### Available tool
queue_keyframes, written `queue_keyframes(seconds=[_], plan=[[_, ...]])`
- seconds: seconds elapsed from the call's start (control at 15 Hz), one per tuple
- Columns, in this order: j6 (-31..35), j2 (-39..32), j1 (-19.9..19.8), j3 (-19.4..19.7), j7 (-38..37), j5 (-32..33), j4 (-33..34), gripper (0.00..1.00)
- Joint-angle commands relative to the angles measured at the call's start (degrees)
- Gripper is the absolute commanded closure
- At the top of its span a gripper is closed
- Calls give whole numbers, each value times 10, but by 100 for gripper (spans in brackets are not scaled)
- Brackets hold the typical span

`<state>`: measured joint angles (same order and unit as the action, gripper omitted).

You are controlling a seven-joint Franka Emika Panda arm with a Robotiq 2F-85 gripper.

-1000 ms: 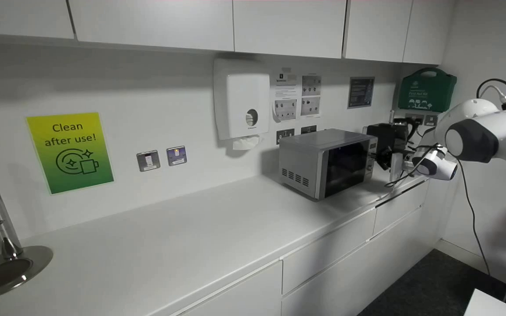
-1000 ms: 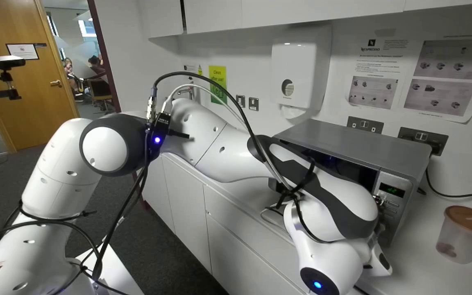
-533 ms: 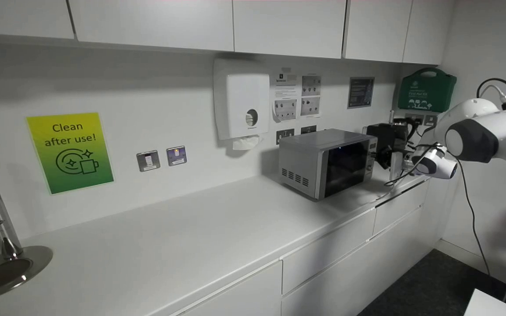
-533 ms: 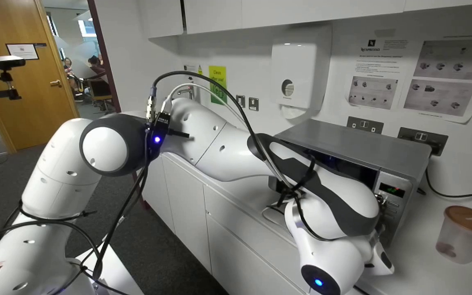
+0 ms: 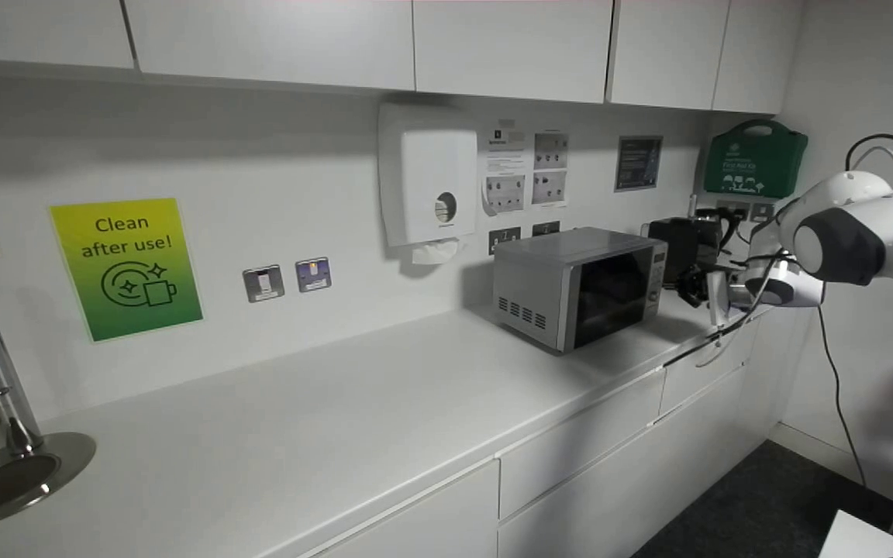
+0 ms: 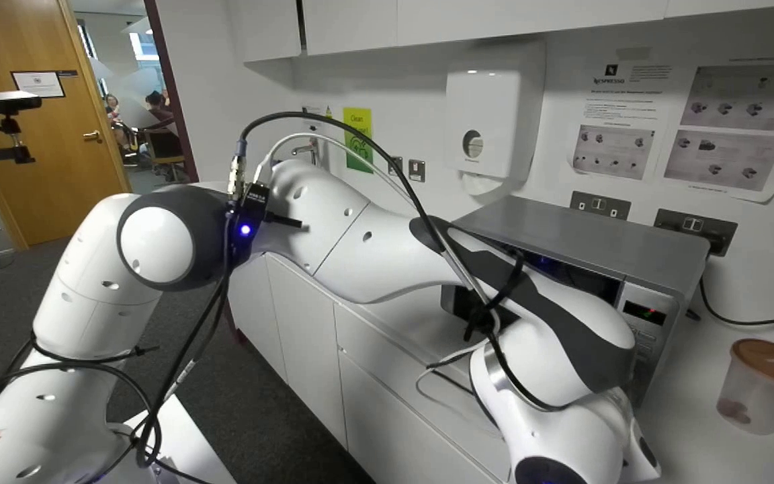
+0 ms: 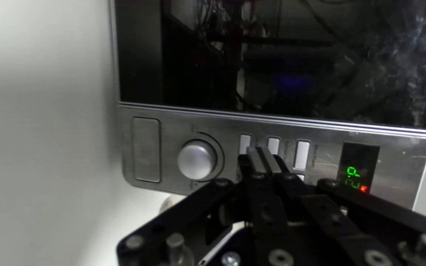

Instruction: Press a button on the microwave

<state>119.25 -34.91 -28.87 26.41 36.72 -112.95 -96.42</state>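
Apparently just off the microwave [image 5: 580, 288], the closed gripper [image 7: 263, 159] faces its buttons [image 7: 301, 155].

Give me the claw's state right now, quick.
Claw: closed, holding nothing, in front of the microwave.

1. Smooth white arm [image 6: 360, 269] with dark grey patches [image 6: 211, 228].
2. Looping black cable [image 6: 287, 115], thinner pale cable [image 6: 313, 134], black tie [image 6: 504, 292].
3. Small blue light [image 6: 244, 230].
4. Black gripper [image 7: 263, 159], silver screws [image 7: 230, 258], narrow grey fingertips [image 7: 256, 160].
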Motion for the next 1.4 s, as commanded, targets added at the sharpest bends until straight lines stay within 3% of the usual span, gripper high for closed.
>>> queue_keyframes(seconds=[0.0,0.33,0.47,0.73,1.07,1.33], plan=[[-144,84,-44,16,18,135,-110,100],[-356,157,-119,45,69,336,-181,100],[-375,201,-128,67,84,427,-210,100],[-234,301,-106,95,98,561,-274,100],[-26,353,-78,66,68,624,-319,100],[67,341,-48,36,-28,701,-328,100]])
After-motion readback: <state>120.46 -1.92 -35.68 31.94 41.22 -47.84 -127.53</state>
